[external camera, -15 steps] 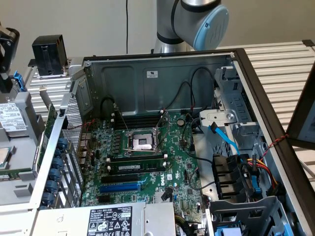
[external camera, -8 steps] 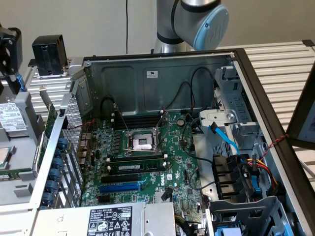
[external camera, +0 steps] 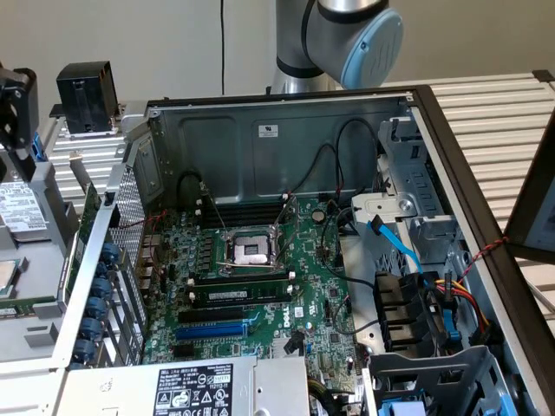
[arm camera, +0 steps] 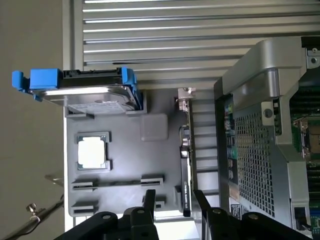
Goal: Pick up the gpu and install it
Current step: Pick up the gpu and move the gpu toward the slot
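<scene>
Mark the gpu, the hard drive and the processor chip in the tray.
gpu (arm camera: pixel 186 170): wrist view, on the card's dark edge.
hard drive (arm camera: pixel 95 102): wrist view, on its labelled face.
processor chip (arm camera: pixel 91 153): wrist view, on its silver lid.

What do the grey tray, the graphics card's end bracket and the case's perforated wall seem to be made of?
Tray: likely plastic, matte grey, softly moulded ribs. Graphics card's bracket: seemingly bare metal, silvery, glinting. Case wall: seemingly sheet metal, dull grey, punched with holes.

The case (external camera: pixel 225 139) is dull sheet metal, the tray (arm camera: pixel 125 155) matt grey plastic, the gpu (arm camera: pixel 186 165) bracket shiny metal.
</scene>
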Controlling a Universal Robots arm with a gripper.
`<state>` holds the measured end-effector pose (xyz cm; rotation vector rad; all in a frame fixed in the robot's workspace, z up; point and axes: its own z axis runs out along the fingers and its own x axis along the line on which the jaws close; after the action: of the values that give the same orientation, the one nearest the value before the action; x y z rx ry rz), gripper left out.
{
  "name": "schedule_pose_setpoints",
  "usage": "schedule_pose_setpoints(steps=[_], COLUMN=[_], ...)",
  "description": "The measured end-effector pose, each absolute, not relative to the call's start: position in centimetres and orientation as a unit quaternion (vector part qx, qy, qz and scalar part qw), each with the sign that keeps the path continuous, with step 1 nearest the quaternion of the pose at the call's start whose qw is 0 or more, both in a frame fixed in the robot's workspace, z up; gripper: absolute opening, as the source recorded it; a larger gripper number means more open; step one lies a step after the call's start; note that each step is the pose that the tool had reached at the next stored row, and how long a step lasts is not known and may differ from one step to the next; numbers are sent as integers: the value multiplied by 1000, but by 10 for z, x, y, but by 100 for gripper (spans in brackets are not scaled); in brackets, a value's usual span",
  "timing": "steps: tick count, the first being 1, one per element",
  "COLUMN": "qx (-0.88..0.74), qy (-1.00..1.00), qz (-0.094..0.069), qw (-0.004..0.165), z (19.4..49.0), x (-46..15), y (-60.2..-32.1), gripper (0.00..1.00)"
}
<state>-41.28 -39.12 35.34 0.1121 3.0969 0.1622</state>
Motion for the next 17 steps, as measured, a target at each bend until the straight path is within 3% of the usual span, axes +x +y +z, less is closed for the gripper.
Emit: schedule_pose_setpoints(steps=[10, 13, 14, 17], qx=[35, 35, 35, 35], qy=[997, 997, 997, 997], qz=[53, 54, 54, 54], qw=[35, 39, 39, 40], z=[340, 335, 333, 328], x=[-414, -415, -415, -415], y=[-405, -408, -409, -409], gripper=[42, 44, 51, 51])
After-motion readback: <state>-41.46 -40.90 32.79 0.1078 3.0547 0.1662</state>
